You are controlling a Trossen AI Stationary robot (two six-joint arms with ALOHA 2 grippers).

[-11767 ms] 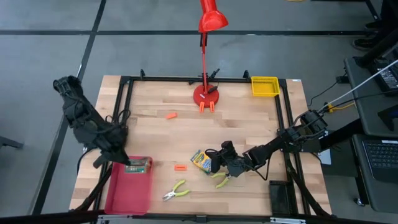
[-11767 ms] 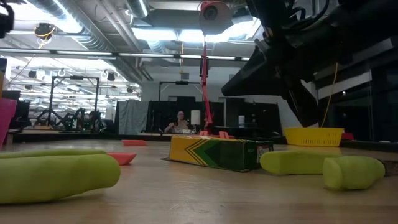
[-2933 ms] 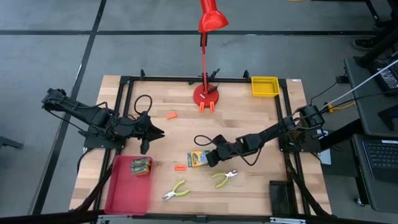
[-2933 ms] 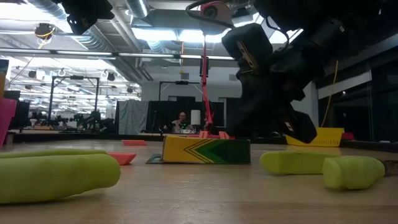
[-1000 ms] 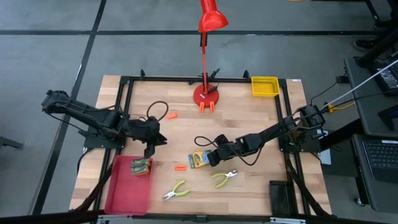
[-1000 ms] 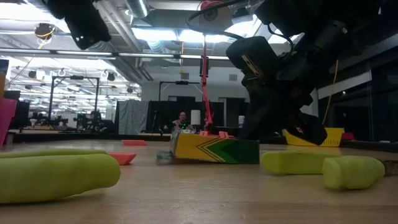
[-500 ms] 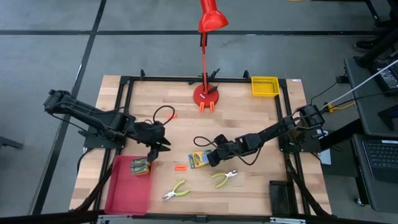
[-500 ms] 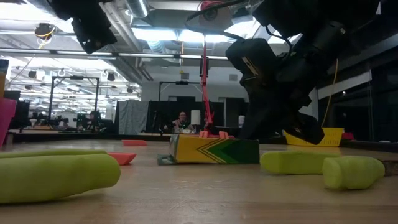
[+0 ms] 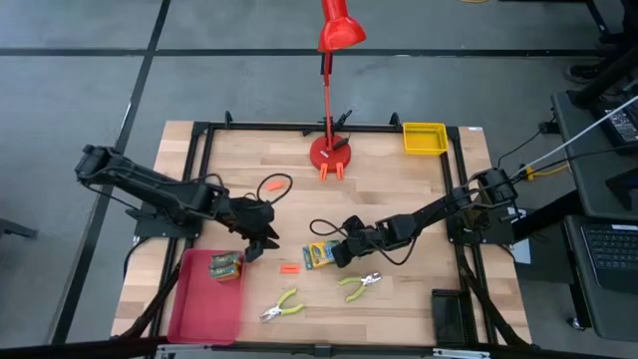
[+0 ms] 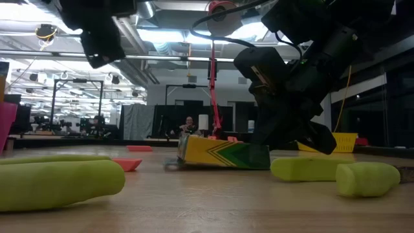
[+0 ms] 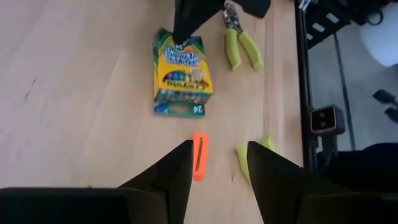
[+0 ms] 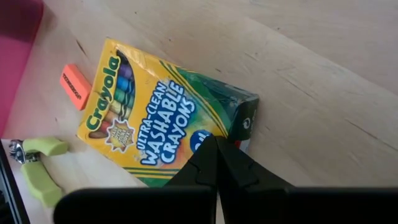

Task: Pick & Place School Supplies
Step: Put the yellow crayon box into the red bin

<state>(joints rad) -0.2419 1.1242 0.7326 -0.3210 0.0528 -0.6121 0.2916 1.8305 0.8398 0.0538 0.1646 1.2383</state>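
Your left gripper [image 9: 267, 239] hangs over the table [image 9: 399, 194] just beside the red tray [image 9: 189, 314], fingers [image 11: 174, 177] apart with nothing between them; in its wrist view an orange piece [image 11: 199, 156] lies on the wood right ahead of the fingertips, with the crayon box [image 11: 181, 74] past it; your right gripper [image 9: 334, 253] is down at the crayon box [image 9: 319, 254] mid-table, fingers [image 12: 214, 165] pressed together, tips touching the box's green edge, not clamped around it; in the low view the box [image 10: 223, 155] sits tilted, the end by the gripper down on the wood; second crayon box [image 9: 225, 266] lies inside the tray at its far end; orange piece [image 9: 289, 268] sits on the table between the two grippers, near the box; second orange piece [image 9: 271, 184] lies farther back, toward the lamp [image 9: 330, 150]; one pair of pliers [image 9: 361, 285] lies just in front of the right gripper; the other pliers [image 9: 282, 305] lie near the front edge, right of the tray; yellow bin [image 9: 424, 139] sits at the back right corner, well apart from everything else.
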